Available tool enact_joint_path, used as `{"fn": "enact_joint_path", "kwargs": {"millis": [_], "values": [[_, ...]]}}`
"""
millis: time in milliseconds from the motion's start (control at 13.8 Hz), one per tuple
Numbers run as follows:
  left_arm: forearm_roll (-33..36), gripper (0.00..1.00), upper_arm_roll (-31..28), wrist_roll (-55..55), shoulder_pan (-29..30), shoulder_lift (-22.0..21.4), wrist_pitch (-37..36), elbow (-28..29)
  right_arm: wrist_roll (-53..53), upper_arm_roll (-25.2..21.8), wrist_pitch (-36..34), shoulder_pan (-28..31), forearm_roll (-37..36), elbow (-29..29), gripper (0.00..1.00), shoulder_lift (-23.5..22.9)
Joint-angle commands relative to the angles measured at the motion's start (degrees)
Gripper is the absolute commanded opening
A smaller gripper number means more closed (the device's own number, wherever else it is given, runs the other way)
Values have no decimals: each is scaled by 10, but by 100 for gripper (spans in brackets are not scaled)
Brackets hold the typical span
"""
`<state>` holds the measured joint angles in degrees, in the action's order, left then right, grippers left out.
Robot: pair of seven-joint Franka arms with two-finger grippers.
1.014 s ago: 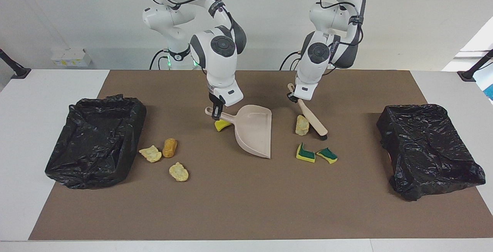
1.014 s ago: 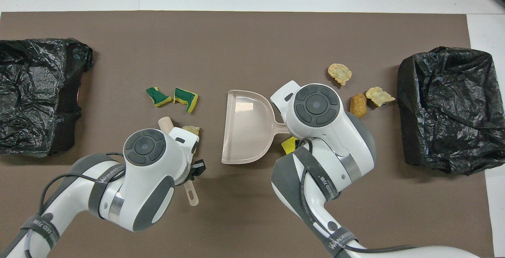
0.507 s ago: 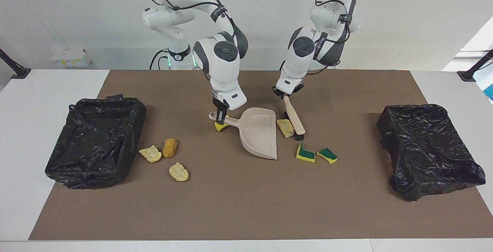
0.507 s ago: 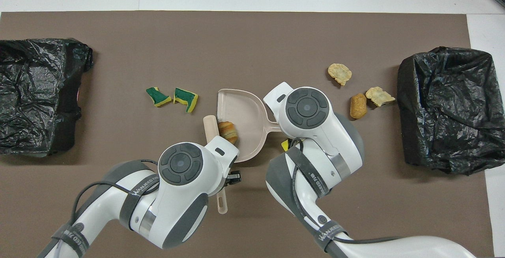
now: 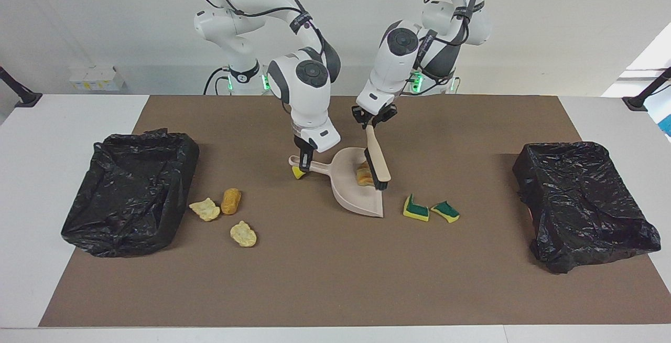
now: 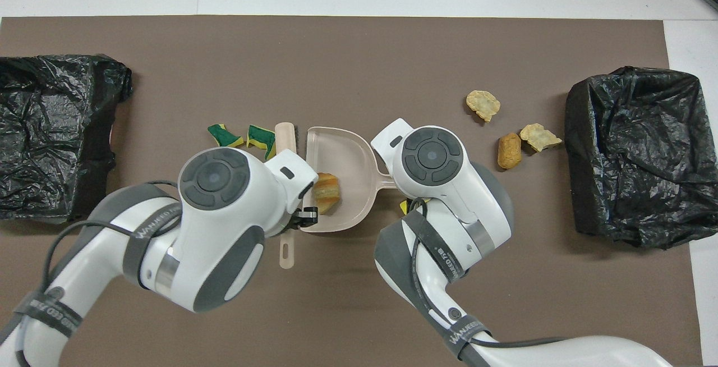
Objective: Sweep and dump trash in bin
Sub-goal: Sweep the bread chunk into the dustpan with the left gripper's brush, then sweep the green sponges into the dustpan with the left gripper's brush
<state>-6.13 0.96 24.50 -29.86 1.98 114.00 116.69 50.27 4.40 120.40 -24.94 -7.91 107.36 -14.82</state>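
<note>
Swept along by the brush [image 5: 378,163], one pale beige lumpy chunk [image 5: 363,173] now lies inside the dustpan [image 5: 350,188], whose mouth still faces toward the left arm's end of the desk [image 5: 63,107]. Left hand [image 5: 373,120] is pinching the brush handle; right hand [image 5: 304,157] is pinching the dustpan handle. Under that handle sits a yellow sponge piece [image 5: 298,172]. Just beside the dustpan's mouth lie two yellow-green sponge pieces [image 5: 430,210]. Well apart from the dustpan, toward the right arm's end, lie two more beige chunks [image 5: 224,222] and an orange-brown lump [image 5: 230,201], near one black-lined bin [image 5: 128,191]; another bin [image 5: 582,204] sits at the left arm's end
</note>
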Motion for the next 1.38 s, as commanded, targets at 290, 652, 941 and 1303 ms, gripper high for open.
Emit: {"fn": "enact_joint_path", "kwargs": {"millis": [290,652,941,1303], "values": [[116,0,4,-261,188,101,-19,-105,-1,3,12,-1,-5,4,0,-3],[186,0,4,-362,234,153,-9,-129,-5,3,12,-2,-5,4,0,-3],[176,0,13,-413,223,145,-25,-97,-5,3,12,-1,-5,4,0,-3],[97,0,17,-413,140,116,-52,-67,-5,3,12,-2,-5,4,0,-2]]}}
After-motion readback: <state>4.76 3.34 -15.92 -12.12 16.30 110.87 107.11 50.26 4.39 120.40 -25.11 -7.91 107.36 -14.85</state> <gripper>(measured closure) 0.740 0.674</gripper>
